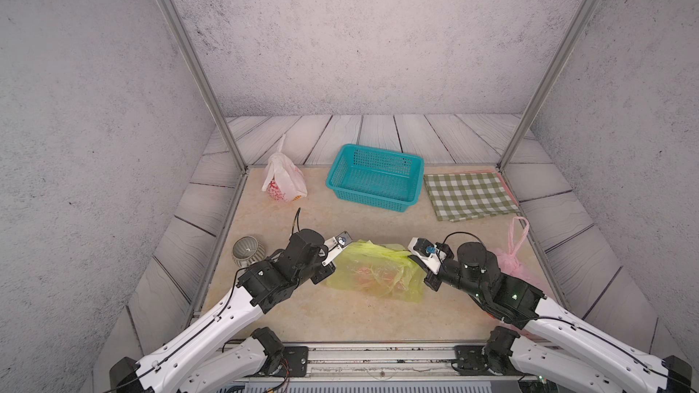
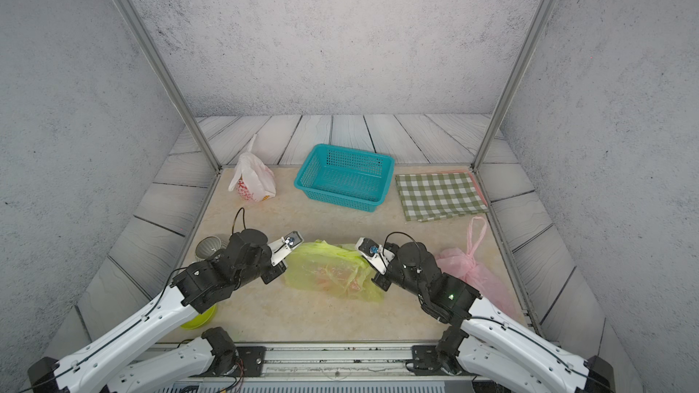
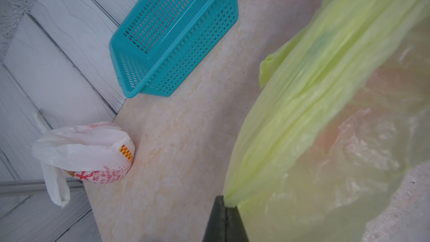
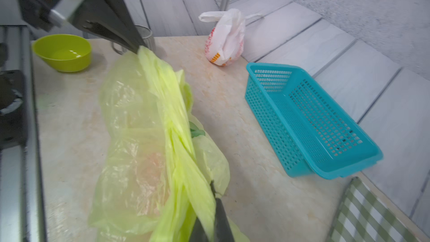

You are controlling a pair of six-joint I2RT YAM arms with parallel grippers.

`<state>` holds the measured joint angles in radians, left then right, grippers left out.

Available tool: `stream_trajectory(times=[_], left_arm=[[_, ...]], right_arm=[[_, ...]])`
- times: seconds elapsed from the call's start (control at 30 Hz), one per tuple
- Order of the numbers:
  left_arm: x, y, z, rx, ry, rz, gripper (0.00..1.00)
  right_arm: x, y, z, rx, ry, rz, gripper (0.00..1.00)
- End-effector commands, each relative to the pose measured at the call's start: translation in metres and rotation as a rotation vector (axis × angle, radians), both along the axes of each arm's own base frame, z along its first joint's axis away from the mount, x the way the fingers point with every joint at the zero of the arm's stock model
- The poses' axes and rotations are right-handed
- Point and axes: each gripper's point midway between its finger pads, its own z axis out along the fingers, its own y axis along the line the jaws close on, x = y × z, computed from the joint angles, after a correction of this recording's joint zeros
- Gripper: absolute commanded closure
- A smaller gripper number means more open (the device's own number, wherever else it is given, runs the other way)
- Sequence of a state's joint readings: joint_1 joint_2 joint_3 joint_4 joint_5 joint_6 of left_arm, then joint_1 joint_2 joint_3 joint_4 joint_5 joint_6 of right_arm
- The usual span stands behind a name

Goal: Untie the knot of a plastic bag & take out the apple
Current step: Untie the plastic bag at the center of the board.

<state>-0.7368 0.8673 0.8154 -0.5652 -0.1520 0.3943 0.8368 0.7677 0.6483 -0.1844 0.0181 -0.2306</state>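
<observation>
A translucent yellow-green plastic bag [image 1: 372, 272] [image 2: 329, 274] is held up between my two arms. Its top edge is drawn into a taut band running from one gripper to the other. My left gripper [image 3: 224, 200] [image 1: 340, 255] is shut on one end of that band. The right gripper [image 4: 215, 194] [image 1: 410, 255] is shut on the other end. The apple [image 4: 152, 159] [image 3: 332, 136] shows only as a reddish blur through the plastic. I cannot make out a knot along the band. In the right wrist view the left gripper [image 4: 137, 47] pinches the bag's far end.
A teal basket [image 1: 374, 179] stands behind the bag. A white bag with red print [image 1: 283, 179] sits at the back left, a green checked cloth [image 1: 469, 194] at the back right. A pink bag [image 1: 514, 255] lies right of my right arm. A grey cup [image 1: 247, 251] and a green bowl [image 2: 198, 319] are near the left arm.
</observation>
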Motion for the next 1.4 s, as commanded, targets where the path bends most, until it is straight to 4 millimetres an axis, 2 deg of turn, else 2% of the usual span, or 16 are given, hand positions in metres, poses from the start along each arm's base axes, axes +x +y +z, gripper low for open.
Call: stream_trajectory(times=[0.0,0.2,0.27,0.33,0.43,0.5,0.57,0.6,0.67,0.73,0.8,0.87,0.97,1.1,1.2,1.37], left_arm=[[0.012,0.024,0.013,-0.030,-0.025,0.112,1.00],[0.032,0.029,0.055,-0.221,-0.047,0.158,1.00],[0.040,0.021,0.067,-0.264,-0.053,0.135,1.00],[0.050,0.009,0.080,-0.287,-0.070,0.090,1.00],[0.061,-0.007,0.105,-0.318,-0.112,0.025,1.00],[0.061,-0.013,0.116,-0.336,-0.129,-0.007,1.00],[0.054,-0.015,0.119,-0.363,-0.130,-0.033,1.00],[0.046,-0.015,0.115,-0.385,-0.116,-0.042,0.94],[0.028,-0.017,0.097,-0.456,-0.063,-0.058,0.64],[0.005,-0.019,0.076,-0.550,0.022,-0.064,0.62],[-0.017,-0.016,0.064,-0.673,0.076,-0.036,0.58],[-0.036,-0.012,0.062,-0.741,0.068,-0.037,0.56],[-0.054,0.002,0.078,-0.756,0.007,-0.038,0.52],[-0.072,-0.013,0.096,-0.744,0.065,-0.175,0.51],[-0.081,-0.029,0.091,-0.736,0.138,-0.277,0.53],[-0.088,-0.030,0.065,-0.620,0.177,-0.257,0.53]], right_arm=[[0.038,-0.033,0.025,0.012,-0.059,-0.244,0.96],[0.075,-0.039,0.060,0.069,-0.096,-0.320,0.95],[0.084,-0.025,0.073,0.102,-0.113,-0.273,0.93],[0.089,0.004,0.088,0.128,-0.133,-0.151,0.91],[0.084,0.044,0.114,0.152,-0.149,0.062,0.90],[0.079,0.057,0.122,0.175,-0.138,0.138,0.92],[0.069,0.063,0.115,0.168,-0.106,0.204,0.93],[0.062,0.064,0.105,0.168,-0.076,0.229,0.93],[0.046,0.065,0.077,0.186,0.014,0.274,0.93],[0.025,0.065,0.036,0.201,0.119,0.310,0.92],[0.007,0.059,-0.008,0.172,0.188,0.290,0.74],[-0.007,0.048,-0.034,0.139,0.211,0.259,0.54],[-0.018,0.028,-0.035,0.120,0.171,0.220,0.38],[-0.038,0.016,-0.012,0.102,0.120,0.269,0.36],[-0.053,0.017,0.000,0.115,0.160,0.325,0.39],[-0.068,0.028,-0.009,0.123,0.340,0.343,0.41]])
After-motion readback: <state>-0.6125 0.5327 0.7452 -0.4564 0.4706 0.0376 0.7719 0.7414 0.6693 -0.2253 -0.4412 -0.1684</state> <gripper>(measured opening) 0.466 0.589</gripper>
